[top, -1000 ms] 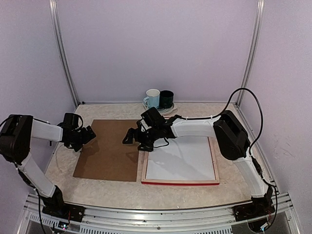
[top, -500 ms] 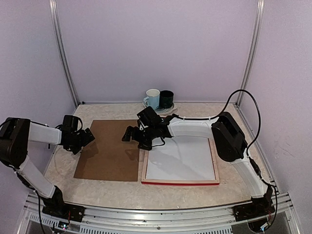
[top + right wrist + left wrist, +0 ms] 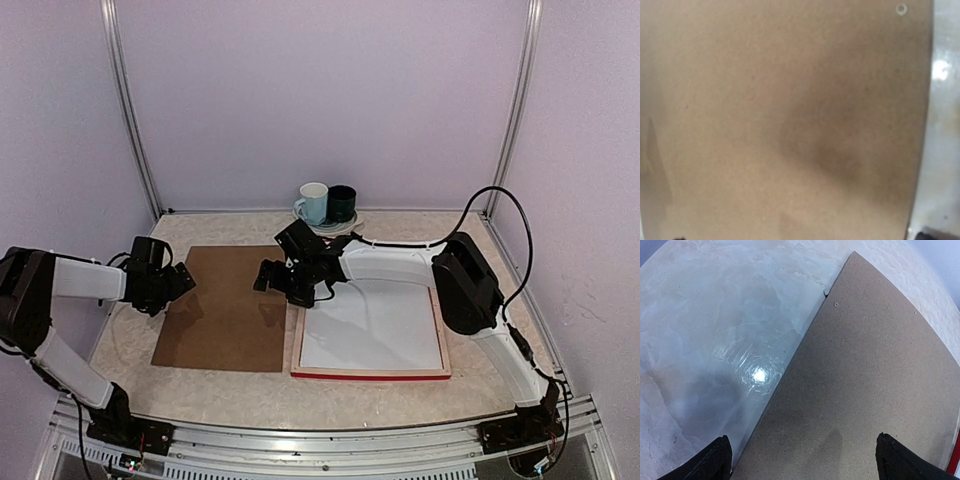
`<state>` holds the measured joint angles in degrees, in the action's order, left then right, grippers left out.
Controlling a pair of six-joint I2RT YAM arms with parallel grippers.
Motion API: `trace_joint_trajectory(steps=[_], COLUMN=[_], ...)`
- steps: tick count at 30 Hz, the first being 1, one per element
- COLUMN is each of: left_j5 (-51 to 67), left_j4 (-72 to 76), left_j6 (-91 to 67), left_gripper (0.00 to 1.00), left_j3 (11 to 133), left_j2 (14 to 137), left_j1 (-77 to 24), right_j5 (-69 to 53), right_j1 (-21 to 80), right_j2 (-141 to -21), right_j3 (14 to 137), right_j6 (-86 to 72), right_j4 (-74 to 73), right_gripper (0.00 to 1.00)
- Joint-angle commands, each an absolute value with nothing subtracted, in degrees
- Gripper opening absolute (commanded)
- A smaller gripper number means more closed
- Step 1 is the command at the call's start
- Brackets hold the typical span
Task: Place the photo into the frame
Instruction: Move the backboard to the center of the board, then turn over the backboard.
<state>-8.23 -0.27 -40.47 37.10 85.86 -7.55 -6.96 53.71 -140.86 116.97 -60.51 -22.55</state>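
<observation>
Two arms reach out over the table (image 3: 250,395). Nearest to you, the frame (image 3: 370,376) lies flat on the right, its red edge towards the bases. The photo (image 3: 375,335) rests inside it, white back up. Just left of the frame lies the brown board (image 3: 225,320).

Your left gripper (image 3: 183,283) hovers over the board's left edge, jaws spread wide with nothing between them. In its wrist view you see the fingertips (image 3: 715,460) at the bottom corners, above board and table.

Your right gripper (image 3: 262,277) hangs over the board's far right part, jaws likewise apart and empty. Its wrist view is filled with blurred board.

Farthest back, a pale mug (image 3: 314,203) and a dark mug (image 3: 342,203) stand side by side near the wall.
</observation>
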Motion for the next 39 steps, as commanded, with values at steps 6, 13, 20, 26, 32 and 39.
trace_joint_trajectory(steps=[6,13,20,26,32,39], left_j5=[-10.2,-9.7,-8.3,-7.6,-6.5,-4.7], left_j4=[1.9,2.9,3.2,3.3,2.9,2.5], left_j6=[-39.5,-39.2,-39.0,-39.0,-39.2,-39.5], left_gripper=[0.99,0.99,0.99,0.99,0.99,0.99], left_j3=[34.9,35.4,35.4,35.2,35.4,35.5], left_j2=[87.6,89.2,90.0,90.2,89.3,87.9], left_j1=[-9.7,-9.8,-9.8,-9.8,-9.8,-10.3], right_j5=[-7.4,-9.9,-16.2,-20.5,-25.6,-31.2], right_j1=[54.4,54.4,54.3,53.8,53.3,51.9], right_j2=[-146.5,-146.1,-141.0,-136.3,-132.4,-127.3], right_j3=[122.2,121.5,112.1,107.1,102.4,94.1], right_j6=[-60.0,-58.8,-57.1,-56.1,-56.6,-60.0], right_j4=[-26.5,-23.4,-11.1,-3.5,3.7,15.3], right_gripper=[0.99,0.99,0.99,0.99,0.99,0.99])
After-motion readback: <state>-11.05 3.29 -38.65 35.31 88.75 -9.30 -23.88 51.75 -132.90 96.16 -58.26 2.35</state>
